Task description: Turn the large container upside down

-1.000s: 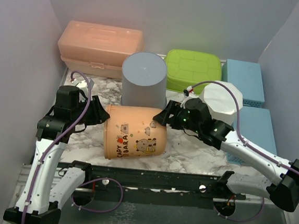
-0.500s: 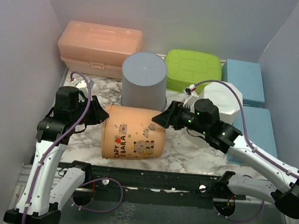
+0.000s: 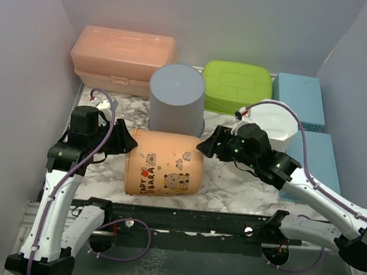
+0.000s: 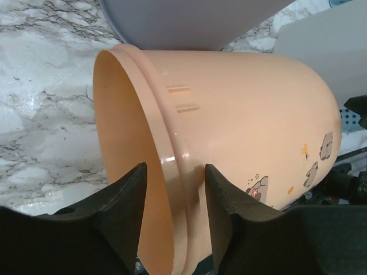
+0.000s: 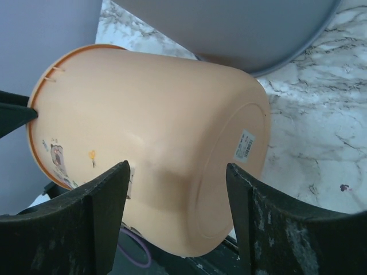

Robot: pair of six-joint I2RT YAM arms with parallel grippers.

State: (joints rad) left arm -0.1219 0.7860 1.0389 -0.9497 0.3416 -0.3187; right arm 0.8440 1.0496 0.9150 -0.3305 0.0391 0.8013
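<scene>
Orange bucket [image 3: 165, 165] lying on its side on the marble table [image 3: 231, 183], just in front of an upturned grey bin [image 3: 177, 98], left gripper [image 3: 128, 143] spread astride its rim, right gripper [image 3: 203, 146] spread wide at its base, contact unclear.

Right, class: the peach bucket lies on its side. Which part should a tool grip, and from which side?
Probably the thin rim wall of the peach bucket, approached from the left, where its open mouth faces, with one finger inside and one outside. The closed base, facing right, looks too wide for the fingers to span.
</scene>
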